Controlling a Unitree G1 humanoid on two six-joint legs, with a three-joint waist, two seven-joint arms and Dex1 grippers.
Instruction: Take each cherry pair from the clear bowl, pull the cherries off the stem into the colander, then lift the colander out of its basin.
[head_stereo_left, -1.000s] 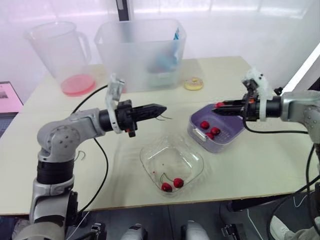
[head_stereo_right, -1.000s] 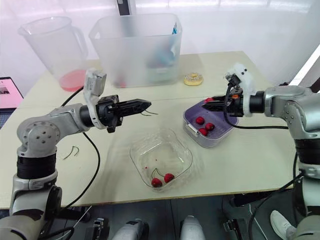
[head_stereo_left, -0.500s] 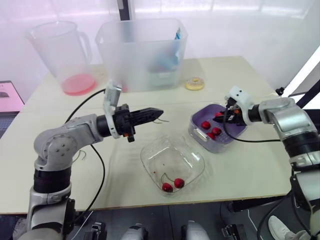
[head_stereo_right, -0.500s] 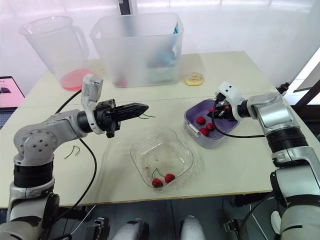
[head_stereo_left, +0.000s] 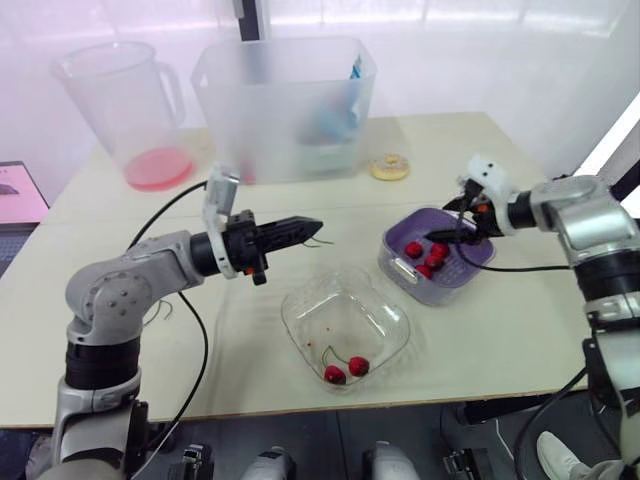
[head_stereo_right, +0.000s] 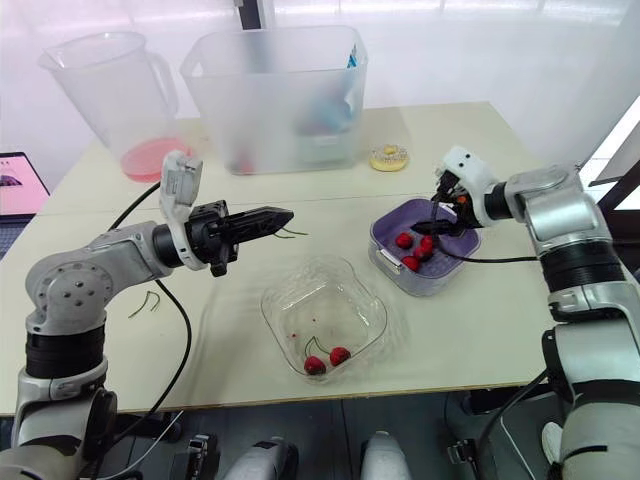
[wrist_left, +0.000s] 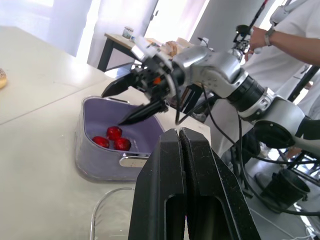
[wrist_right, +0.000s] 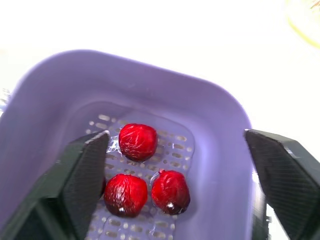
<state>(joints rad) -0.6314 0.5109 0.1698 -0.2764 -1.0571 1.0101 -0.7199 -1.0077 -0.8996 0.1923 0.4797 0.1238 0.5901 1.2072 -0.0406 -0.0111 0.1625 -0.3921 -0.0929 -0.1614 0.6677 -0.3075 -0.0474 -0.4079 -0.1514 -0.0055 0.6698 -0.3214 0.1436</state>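
My left gripper (head_stereo_left: 312, 226) pinched a thin green stem (head_stereo_right: 295, 235) | right gripper (wrist_left: 112, 109) hung open over purple plastic colander (wrist_right: 40, 100) | one red cherry pair (head_stereo_left: 345, 370) left in clear bowl (head_stereo_left: 298, 308); lift undone

A pale beige table (head_stereo_left: 520, 330) takes up the near ground, its two tops meeting along a straight seam (head_stereo_left: 100, 221). Behind it rises a white wall (head_stereo_left: 480, 50), brightly and evenly lit. Below the table's front edge lies a dark grey floor (head_stereo_left: 330, 435). In the left wrist view, a small dark-legged side table (wrist_left: 117, 39) stands beside a pale column (wrist_left: 225, 20), with strong daylight behind.
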